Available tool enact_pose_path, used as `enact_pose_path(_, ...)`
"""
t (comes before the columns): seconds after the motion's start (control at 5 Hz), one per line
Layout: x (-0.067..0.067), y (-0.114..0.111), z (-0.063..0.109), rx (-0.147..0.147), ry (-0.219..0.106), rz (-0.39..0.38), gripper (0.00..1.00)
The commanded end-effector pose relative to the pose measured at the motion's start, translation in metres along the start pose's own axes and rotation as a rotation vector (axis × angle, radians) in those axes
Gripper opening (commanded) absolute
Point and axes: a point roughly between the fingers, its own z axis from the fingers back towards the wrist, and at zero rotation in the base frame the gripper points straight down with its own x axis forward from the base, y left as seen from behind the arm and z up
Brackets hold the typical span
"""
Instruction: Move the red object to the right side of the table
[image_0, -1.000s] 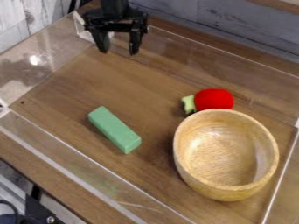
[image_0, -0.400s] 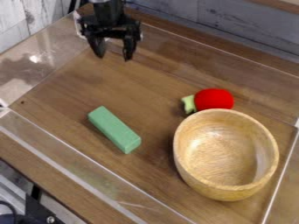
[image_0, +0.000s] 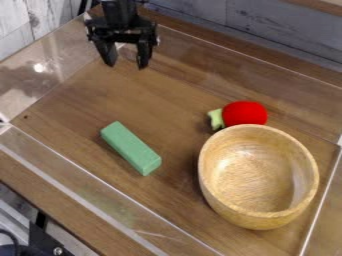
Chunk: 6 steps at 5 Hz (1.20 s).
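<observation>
Jaws apart over table (image_0: 80, 110) (wood-grain).

Bright red object (image_0: 245, 112) with a pale green leafy tip, right of centre. Plain green block (image_0: 131, 147), near left. Light tan wooden bowl (image_0: 258, 176) with visible grain, near right. Brown wood-grain table (image_0: 167, 95). Black gripper (image_0: 124, 57), far left.

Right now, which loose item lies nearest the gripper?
The green block, lying alone left of centre; the red object and wooden bowl sit farther right.
</observation>
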Motion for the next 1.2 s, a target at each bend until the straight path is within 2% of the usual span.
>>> enact_pose_path(0.0, 0.016, -0.013, 0.021, 0.002, -0.105, 0.028, 1.0)
enact_pose_path(0.2, 0.013, -0.02, 0.005, 0.012, -0.107, 0.058, 1.0)
enact_pose_path(0.6, 0.015, -0.028, -0.008, 0.04, -0.104, 0.101, 1.0)
enact_pose_path(0.8, 0.02, -0.03, -0.006, 0.048, -0.11, 0.069, 1.0)
enact_pose_path(1.0, 0.027, -0.027, -0.002, 0.041, -0.111, -0.001, 1.0)
